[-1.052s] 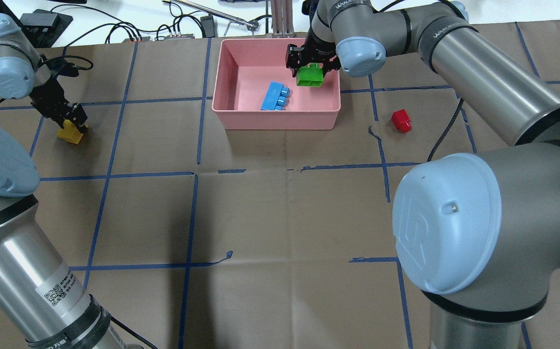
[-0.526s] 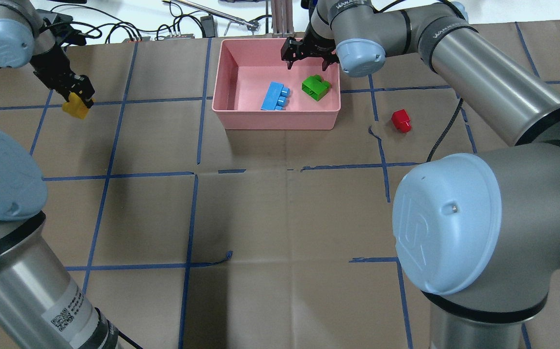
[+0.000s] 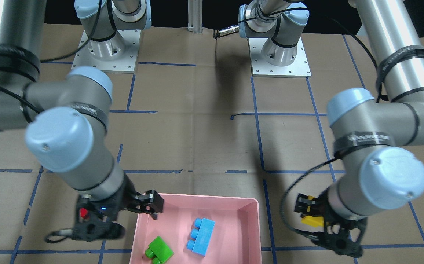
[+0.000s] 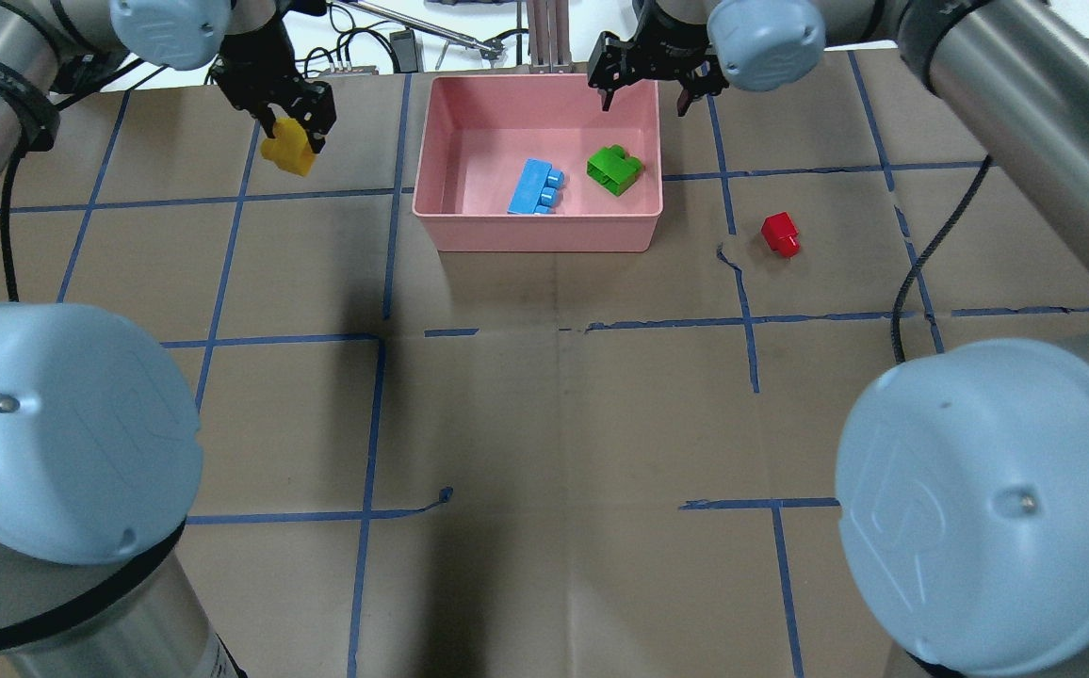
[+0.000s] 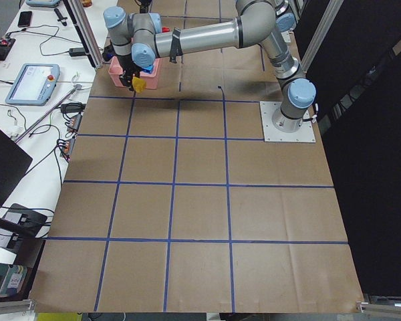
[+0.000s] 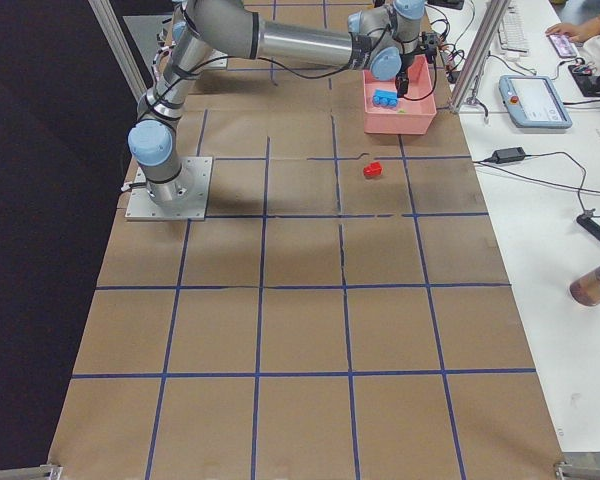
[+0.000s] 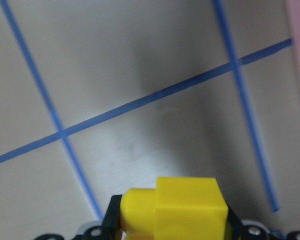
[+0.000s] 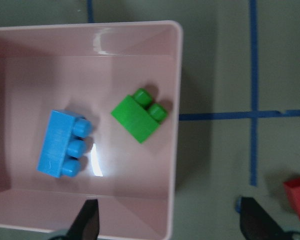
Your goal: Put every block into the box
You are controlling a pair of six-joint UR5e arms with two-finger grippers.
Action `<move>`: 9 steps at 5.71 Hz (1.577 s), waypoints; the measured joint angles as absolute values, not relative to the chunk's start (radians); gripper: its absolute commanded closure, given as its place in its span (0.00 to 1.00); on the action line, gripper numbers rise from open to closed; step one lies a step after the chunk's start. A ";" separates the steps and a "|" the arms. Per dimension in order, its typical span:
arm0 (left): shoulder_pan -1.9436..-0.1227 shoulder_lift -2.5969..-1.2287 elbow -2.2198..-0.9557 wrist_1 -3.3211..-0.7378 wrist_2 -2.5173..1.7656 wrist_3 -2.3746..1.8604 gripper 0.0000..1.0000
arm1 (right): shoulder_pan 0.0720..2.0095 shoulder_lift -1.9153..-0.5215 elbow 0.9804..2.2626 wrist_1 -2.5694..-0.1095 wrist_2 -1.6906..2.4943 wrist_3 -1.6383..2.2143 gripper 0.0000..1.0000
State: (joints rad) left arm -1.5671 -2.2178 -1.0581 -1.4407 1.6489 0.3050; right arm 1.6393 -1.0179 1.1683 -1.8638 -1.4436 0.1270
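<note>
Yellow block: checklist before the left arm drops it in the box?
1. Left gripper clamped on yellow block: ok.
2. Block above box: not ok, it hangs over the table to the box's left.
3. Bare floor in box: ok, beside blue block and green block.
4. Right gripper open and empty: ok, over the box's far right corner.
5. Red block boxed: not ok, on the table.

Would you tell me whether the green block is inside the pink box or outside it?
Inside: the green block lies on the floor of the box beside the blue block, clear of the open right gripper.
</note>
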 measured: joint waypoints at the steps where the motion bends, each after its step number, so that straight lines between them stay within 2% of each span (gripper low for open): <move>1: -1.650 -2.246 -1.025 -1.432 1.646 0.193 1.00 | 1.553 -1.059 1.172 -1.809 -1.467 0.064 0.00; 2: -1.722 -2.292 -1.007 -1.400 1.644 0.141 0.89 | 1.474 -1.076 1.175 -1.772 -1.475 -0.023 0.00; 3: -1.768 -2.341 -1.001 -1.353 1.643 0.125 0.02 | 1.426 -1.076 1.180 -1.720 -1.477 -0.076 0.00; 6: -1.795 -2.351 -1.009 -1.332 1.641 0.122 0.01 | 1.415 -1.029 1.295 -1.663 -1.475 -0.161 0.00; 8: -1.771 -2.237 -1.077 -1.428 1.643 0.122 0.01 | 1.430 -0.997 1.404 -1.760 -1.510 -0.268 0.00; 9: -1.739 -2.140 -1.152 -1.463 1.643 0.123 0.00 | 1.438 -0.978 1.447 -1.852 -1.563 -0.320 0.00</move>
